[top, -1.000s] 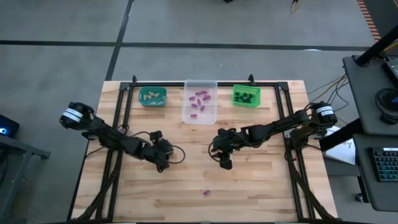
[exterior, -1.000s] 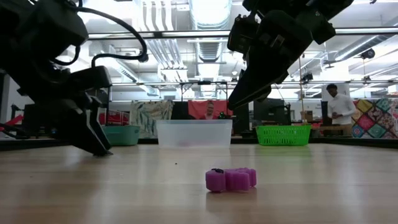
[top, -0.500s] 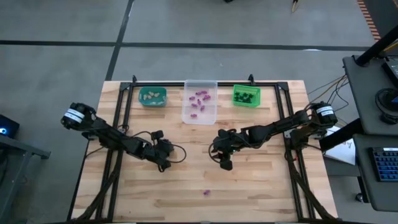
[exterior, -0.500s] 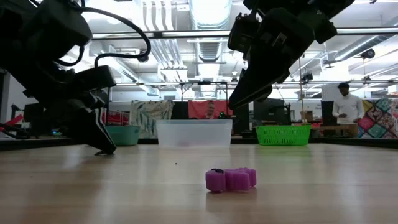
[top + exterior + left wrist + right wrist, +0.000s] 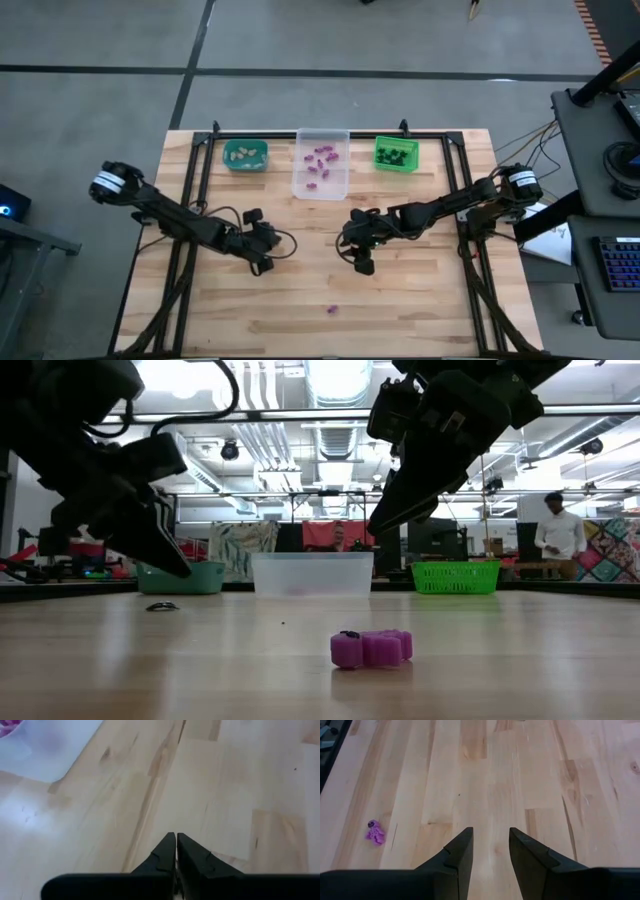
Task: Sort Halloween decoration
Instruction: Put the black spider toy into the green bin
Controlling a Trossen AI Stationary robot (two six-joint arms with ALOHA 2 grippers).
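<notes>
Sorting looks nearly finished from where I stand. Along the table's (image 5: 200, 320) twelve o'clock edge sit the teal bin (image 5: 245, 166) with beige pieces, the clear bin (image 5: 321, 190) with purple ones, and the green bin (image 5: 396, 166) with black ones, one colour to a bin, so each trinket has a plain home.

One purple trinket (image 5: 332, 310) lies alone on the bare wood toward six o'clock, well apart from everything, at about seven o'clock from the right gripper (image 5: 362, 264). That gripper hangs above the middle of the table, its fingers roughly a quarter apart with nothing between them. It looks parked out of the way rather than reaching.

The left gripper (image 5: 262, 265) is at about nine o'clock from the right one, lifted clear of the boards. Its fingers are pressed tight together, and its own wrist camera shows nothing pinched between them. From the table-level camera a small dark speck (image 5: 160, 606) rests on the wood just below it. I cannot tell what it is, but I would guess a black piece that the closed fingers failed to catch.
</notes>
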